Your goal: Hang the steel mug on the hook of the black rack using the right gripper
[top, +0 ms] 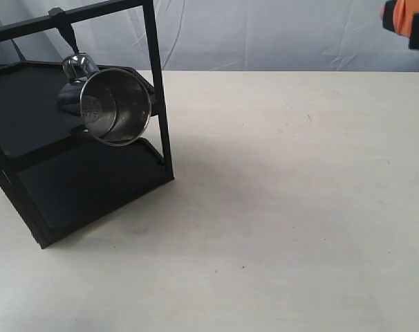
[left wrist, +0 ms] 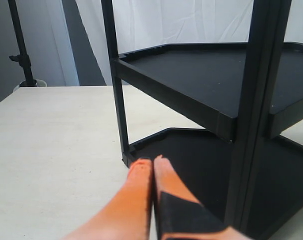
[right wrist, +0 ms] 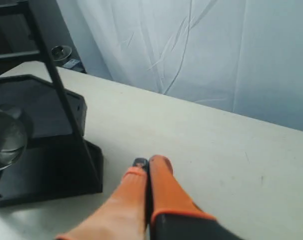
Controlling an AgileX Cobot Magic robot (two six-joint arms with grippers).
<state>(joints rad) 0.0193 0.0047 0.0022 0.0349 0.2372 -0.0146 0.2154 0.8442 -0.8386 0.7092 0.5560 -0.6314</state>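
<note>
Already the steel mug (top: 113,105) hangs tilted from the hook (top: 70,40), mouth facing outward; both jaws closed, empty.

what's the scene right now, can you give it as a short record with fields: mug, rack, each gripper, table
steel mug: hanging by its handle from the hook, tilted, open mouth facing the camera
hook: on the black rack's top crossbar
black rack: two shelves, standing on the left of the table
right gripper: shut, empty, away from the mug, over bare table
left gripper: shut, empty, held well above the table by the rack
task state: mug appears hung and released
</note>
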